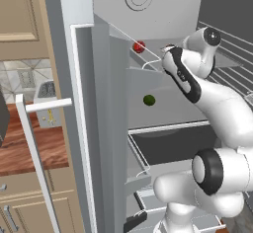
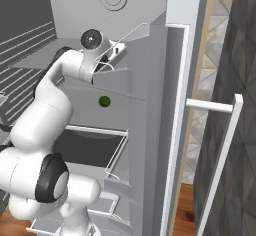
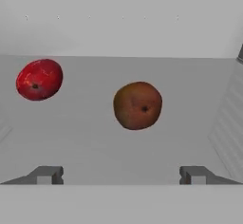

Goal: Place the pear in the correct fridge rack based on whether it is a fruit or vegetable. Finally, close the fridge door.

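Hand view shows the pear (image 3: 137, 105) sitting on the rack (image 3: 95, 137), straight ahead of the gripper (image 3: 121, 174) and a bit past its wide-open, empty fingers (image 3: 47, 174), with the red fruit (image 3: 39, 79) off to its left, well apart.

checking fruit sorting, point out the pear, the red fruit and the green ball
pear (image 3: 137, 105): hand view, middle of its brownish skin.
red fruit (image 3: 39, 79): hand view, centre of its red side.
green ball (image 1: 149, 99): left base view, its middle.
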You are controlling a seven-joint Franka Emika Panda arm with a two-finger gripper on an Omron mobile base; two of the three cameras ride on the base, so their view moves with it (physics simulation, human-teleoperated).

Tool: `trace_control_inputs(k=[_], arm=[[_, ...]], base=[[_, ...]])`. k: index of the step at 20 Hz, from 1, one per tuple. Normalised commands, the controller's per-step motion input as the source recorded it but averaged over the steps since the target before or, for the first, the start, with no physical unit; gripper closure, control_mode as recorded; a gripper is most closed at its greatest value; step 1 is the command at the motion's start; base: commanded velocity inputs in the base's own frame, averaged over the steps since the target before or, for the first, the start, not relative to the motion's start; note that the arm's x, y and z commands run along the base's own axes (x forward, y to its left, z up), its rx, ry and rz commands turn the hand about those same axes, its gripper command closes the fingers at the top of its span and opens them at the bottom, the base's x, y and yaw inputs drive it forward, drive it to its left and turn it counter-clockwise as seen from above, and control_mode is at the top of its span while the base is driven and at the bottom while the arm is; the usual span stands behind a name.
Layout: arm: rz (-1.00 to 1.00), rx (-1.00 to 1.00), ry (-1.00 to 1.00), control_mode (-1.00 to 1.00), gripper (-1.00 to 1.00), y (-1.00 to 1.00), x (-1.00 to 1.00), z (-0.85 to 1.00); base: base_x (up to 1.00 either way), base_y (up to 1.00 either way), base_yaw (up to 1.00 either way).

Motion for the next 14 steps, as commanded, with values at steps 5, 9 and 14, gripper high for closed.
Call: trace_control_inputs(k=[5, 9, 14], arm=[[-0.11, 0.00, -0.06, -1.00, -1.00, 0.04, -1.00, 0.11], [-0.15, 0.00, -0.01, -1.00, -1.00, 0.22, -1.00, 0.01], [-0.07, 0.00, 0.00, -1.00, -1.00, 0.17, -0.84, -0.01]], base=[[0.00, 0.00, 0.00], [0.00, 0.00, 0.00], [0.00, 0.00, 0.00]])
